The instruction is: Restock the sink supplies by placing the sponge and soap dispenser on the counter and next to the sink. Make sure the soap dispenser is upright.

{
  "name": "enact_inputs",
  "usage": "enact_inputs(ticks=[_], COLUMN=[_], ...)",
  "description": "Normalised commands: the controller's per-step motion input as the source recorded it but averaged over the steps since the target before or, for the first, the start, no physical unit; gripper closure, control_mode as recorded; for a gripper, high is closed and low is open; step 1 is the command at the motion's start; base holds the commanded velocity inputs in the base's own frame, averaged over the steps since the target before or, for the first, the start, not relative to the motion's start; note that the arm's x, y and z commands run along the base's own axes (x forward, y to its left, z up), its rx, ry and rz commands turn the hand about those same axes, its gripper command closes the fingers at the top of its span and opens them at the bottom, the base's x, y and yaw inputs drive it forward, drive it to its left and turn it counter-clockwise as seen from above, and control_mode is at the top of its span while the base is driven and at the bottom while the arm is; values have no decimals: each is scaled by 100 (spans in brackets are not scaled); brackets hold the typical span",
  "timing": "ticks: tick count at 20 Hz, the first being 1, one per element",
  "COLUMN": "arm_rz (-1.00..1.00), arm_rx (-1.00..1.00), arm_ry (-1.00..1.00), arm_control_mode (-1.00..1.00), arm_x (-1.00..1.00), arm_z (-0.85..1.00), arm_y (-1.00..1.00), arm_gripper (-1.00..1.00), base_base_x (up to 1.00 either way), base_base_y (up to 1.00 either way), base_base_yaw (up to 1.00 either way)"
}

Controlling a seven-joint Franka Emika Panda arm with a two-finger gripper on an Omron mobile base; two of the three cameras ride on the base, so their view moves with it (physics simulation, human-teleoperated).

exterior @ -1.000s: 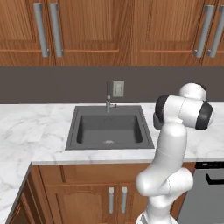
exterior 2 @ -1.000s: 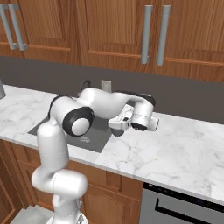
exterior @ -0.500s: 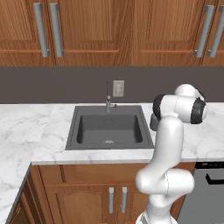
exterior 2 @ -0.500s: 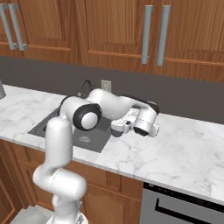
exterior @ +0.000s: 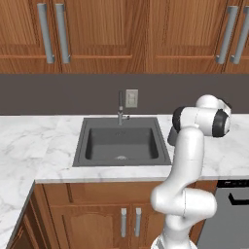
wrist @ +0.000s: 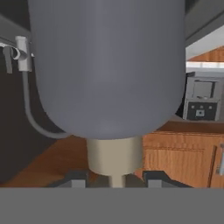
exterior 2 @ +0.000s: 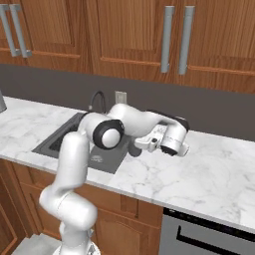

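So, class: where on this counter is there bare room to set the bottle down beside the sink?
The counter is bare right of the sink, out to the wall, though the gripper, jaws open by the soap dispenser, hangs near that rim. Bare marble also lies left of the sink. The strip behind it is cramped by the faucet.

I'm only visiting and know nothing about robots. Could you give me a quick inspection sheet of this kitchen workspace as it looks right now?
Surface: white marble counter with a dark sink set into it.
Job's things: grey soap dispenser standing on the counter just right of the sink; it is upright.
Clutter: nothing seen.
Gripper: the gripper is open and has let go of the soap dispenser.
Cables: nothing seen.
Surroundings: slim faucet behind the sink, wall outlet, wooden upper cabinets, dark appliance front under the counter.
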Motion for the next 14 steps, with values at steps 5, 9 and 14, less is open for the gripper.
enact_inputs(ticks=[5, 9, 14], arm_rz=[0, -3, -6], arm_rx=[-5, -7, -4], arm_ry=[2, 0, 5], arm_control_mode=[-100, -100, -100], arm_x=[11, 0, 0], arm_z=[-30, -21, -15], arm_y=[-2, 0, 0], arm_gripper=[100, 100, -100], base_base_x=[0, 0, 0], base_base_y=[0, 0, 0], base_base_yaw=[0, 0, 0])
